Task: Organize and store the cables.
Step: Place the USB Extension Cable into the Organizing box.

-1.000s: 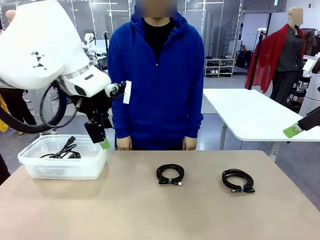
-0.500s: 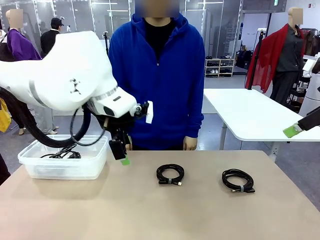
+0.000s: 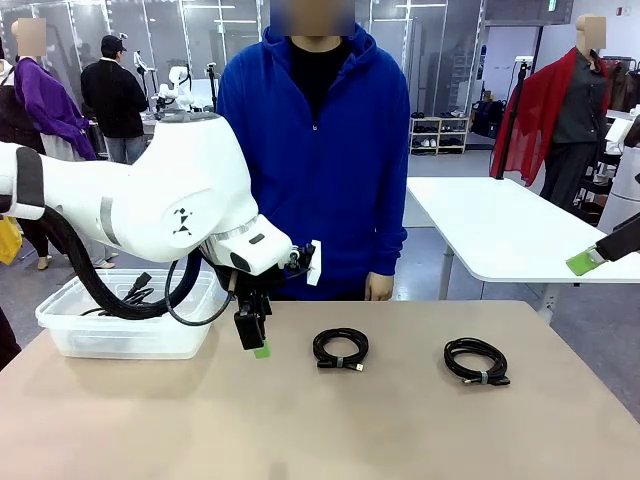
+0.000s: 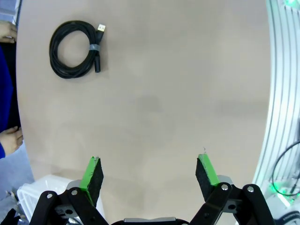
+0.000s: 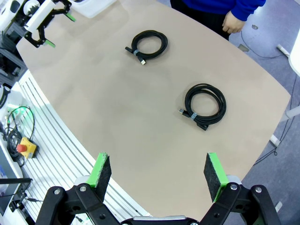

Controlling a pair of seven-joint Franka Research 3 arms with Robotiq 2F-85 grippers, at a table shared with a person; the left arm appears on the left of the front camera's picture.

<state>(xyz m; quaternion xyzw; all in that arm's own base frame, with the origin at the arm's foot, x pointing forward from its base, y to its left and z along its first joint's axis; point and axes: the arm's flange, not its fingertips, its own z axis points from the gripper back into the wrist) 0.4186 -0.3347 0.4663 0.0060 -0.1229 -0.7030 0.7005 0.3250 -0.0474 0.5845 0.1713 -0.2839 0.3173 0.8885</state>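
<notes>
Two black coiled cables lie on the tan table: one at the middle (image 3: 340,348), one to the right (image 3: 476,360). A further cable (image 3: 128,296) rests inside the clear plastic bin (image 3: 70,335) at the left. My left gripper (image 3: 258,345) hangs open well above the table between the bin and the middle coil, nothing between its fingers. In the left wrist view that gripper (image 4: 149,172) is open over bare table, with the middle coil (image 4: 74,49) far ahead. My right gripper (image 5: 158,176) is open, held high at the far right.
A person in a blue hoodie stands at the far edge, one hand (image 3: 378,288) resting at the table's rim. A white table (image 3: 500,225) stands behind at the right. Bare tabletop spreads in front of the coils.
My left arm has swung right from above the bin and come down toward the table beside the middle coil. The right arm and the coils have not moved.
</notes>
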